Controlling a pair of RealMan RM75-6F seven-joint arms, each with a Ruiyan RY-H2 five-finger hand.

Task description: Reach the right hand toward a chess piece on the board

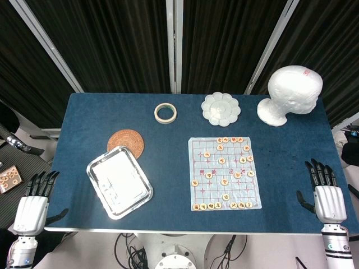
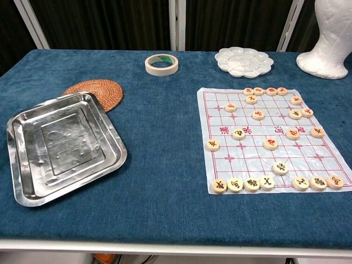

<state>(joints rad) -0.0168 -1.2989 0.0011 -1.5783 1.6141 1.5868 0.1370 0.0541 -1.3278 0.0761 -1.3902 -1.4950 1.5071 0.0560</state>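
A white chess board sheet lies right of the table's middle, with several round wooden pieces on it. One piece sits alone near the front row. My right hand is at the table's right front corner, fingers spread, holding nothing, well to the right of the board. My left hand hangs off the left front corner, fingers extended and empty. Neither hand shows in the chest view.
A metal tray sits front left, partly over a woven coaster. A tape roll, a white palette dish and a white foam head stand at the back.
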